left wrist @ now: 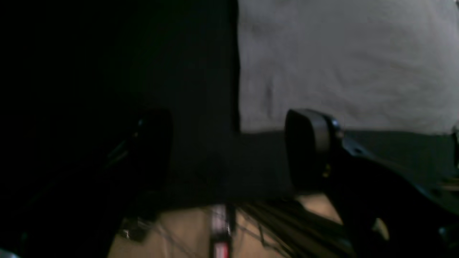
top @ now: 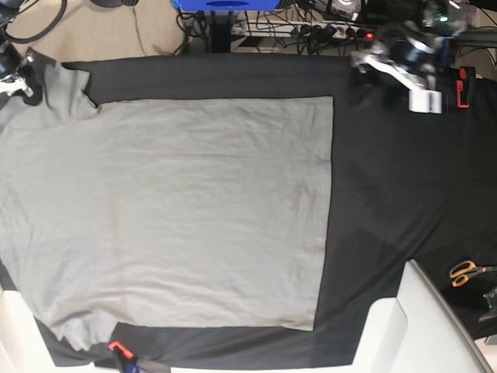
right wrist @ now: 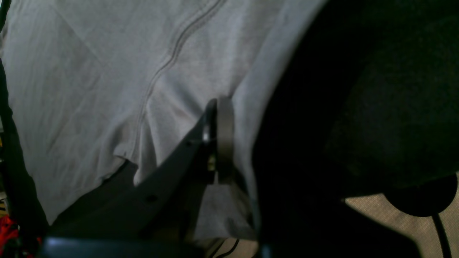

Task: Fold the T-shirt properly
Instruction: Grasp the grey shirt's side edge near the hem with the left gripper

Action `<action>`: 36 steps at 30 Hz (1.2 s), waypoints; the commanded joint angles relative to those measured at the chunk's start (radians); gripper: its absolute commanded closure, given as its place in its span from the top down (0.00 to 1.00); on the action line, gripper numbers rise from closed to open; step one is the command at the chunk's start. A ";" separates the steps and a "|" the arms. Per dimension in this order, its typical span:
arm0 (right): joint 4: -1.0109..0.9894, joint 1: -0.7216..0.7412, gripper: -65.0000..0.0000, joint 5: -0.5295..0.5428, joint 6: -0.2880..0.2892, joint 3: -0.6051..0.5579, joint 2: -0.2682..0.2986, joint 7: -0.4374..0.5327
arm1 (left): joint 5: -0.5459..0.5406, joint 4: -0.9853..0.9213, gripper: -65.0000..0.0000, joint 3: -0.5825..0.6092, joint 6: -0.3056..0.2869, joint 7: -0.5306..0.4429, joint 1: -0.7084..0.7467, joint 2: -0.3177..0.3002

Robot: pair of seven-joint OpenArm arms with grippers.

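Left wrist view, blurred. Left hand (left wrist: 229, 150) open, its two dark fingers (left wrist: 308, 147) spread wide, nothing between them. T-shirt (left wrist: 344, 64) corner lies flat on black-covered surface (left wrist: 200, 89), upper right, just beyond fingers. Tan floor (left wrist: 179, 233) below surface edge.

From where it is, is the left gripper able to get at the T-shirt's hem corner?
Probably yes. The left gripper is open above the black table cover, with the T-shirt corner just ahead and nothing between them.

One T-shirt (top: 178, 210), one pair of scissors (top: 466, 271), two grippers (left wrist: 229, 150) (right wrist: 224, 139).
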 commanded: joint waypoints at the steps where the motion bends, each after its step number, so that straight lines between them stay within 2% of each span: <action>1: 0.006 -0.010 0.01 -0.020 -0.002 -0.002 0.012 -0.021 | -0.023 -0.012 0.73 0.014 -0.009 -0.021 -0.006 -0.005; 4: 0.006 -0.011 0.01 -0.022 -0.002 -0.002 0.013 -0.021 | -0.024 -0.075 0.73 0.044 -0.009 -0.024 -0.038 0.008; 7: 0.006 -0.011 0.01 -0.022 -0.002 -0.002 0.015 -0.021 | -0.018 -0.135 0.73 0.021 -0.009 -0.024 -0.073 0.048; 10: 0.006 -0.011 0.01 -0.022 -0.002 -0.002 0.015 -0.021 | -0.018 -0.184 0.73 0.018 -0.009 -0.024 -0.110 0.062; 20: 0.006 -0.011 0.01 -0.022 -0.002 -0.002 0.015 -0.021 | -0.018 -0.203 0.73 0.037 -0.009 -0.021 -0.156 0.120; 24: 0.006 -0.011 0.01 -0.023 -0.002 -0.002 0.016 -0.021 | -0.018 -0.212 0.73 0.089 -0.009 -0.021 -0.161 0.122; 34: 0.006 -0.013 0.01 -0.023 -0.002 -0.004 0.016 -0.021 | -0.024 -0.293 0.72 0.101 -0.009 -0.021 -0.213 0.125; 36: 0.006 -0.013 0.01 -0.023 -0.002 -0.004 0.016 -0.021 | -0.024 -0.293 0.68 0.098 -0.009 -0.021 -0.214 0.125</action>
